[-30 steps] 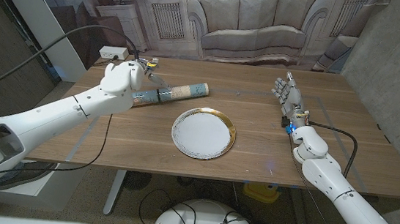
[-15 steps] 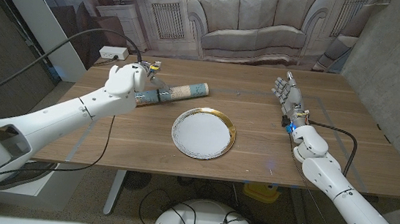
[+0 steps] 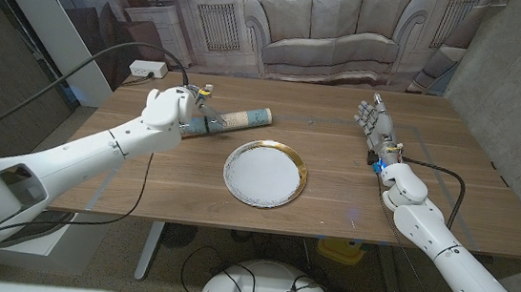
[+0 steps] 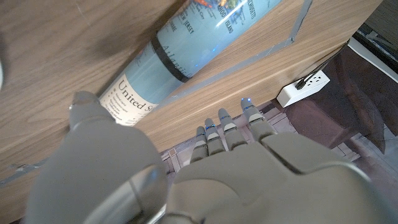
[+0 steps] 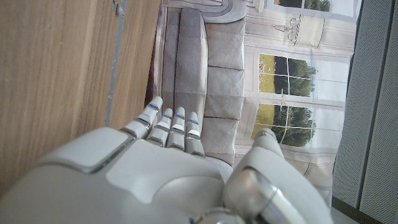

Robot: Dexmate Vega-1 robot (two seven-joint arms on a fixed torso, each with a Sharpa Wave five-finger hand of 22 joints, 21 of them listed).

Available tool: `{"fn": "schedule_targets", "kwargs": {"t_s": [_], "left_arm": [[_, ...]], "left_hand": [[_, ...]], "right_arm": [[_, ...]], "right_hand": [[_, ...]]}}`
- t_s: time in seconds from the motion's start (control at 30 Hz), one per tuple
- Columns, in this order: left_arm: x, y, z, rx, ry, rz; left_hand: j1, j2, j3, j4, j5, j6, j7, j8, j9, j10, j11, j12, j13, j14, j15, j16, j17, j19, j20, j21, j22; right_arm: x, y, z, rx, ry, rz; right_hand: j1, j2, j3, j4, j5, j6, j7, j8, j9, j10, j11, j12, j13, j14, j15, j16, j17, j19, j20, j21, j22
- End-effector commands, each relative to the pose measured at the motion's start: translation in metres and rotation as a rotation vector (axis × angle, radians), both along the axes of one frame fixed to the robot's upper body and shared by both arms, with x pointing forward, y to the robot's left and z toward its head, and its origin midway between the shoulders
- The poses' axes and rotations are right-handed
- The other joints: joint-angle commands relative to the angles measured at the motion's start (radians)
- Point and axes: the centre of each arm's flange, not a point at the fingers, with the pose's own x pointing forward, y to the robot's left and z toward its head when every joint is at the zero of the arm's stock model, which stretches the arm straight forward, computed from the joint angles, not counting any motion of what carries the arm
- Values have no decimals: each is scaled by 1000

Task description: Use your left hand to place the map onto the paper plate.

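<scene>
While one map (image 3: 232,119) lies near the desk's (image 3: 332,196) far left edge, the left hand (image 3: 170,110) is open beside it; one plate (image 3: 265,173) sits mid-desk; right hand (image 3: 378,125) spread, empty.

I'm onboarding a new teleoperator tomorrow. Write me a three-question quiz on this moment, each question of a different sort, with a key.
1. True or false: the map already lies on the plate.
2. Multiple choice: the left hand is at
A. the map's end farthest from the right hand
B. the plate's rim
C. the table's near edge
3. Fill in: the right hand holds ____.

Key
1. False: the rolled map lies on the table, behind the plate.
2. A
3. Nothing: it stands with fingers apart, well away from the plate.
</scene>
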Motion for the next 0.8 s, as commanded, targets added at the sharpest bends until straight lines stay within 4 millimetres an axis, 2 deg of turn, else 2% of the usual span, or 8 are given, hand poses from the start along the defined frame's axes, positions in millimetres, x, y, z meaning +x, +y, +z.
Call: {"fn": "schedule_targets", "kwargs": {"t_s": [0.03,0.8], "left_arm": [[1,-2,-10,-7,6,7],[9,-2,-28,-35,17,2]], "left_hand": [[6,4,-10,1,8,-3,4,8,1,-6,-1,7,3,-2,-8,7,4,-5,2,1,5],[13,16,-19,3,12,-5,7,11,1,-6,3,10,3,-2,-9,9,5,-6,2,1,6]], "right_arm": [[0,-1,0,1,3,4],[-7,-1,-4,1,13,-7]], "right_hand": [[2,6,0,-4,-2,9,2,2,3,8,0,-3,3,5,1,-4,2,11,-26,-5,3],[1,7,-1,-5,-2,10,2,1,3,8,-3,-3,3,6,1,-4,2,14,-26,-12,3]]}}
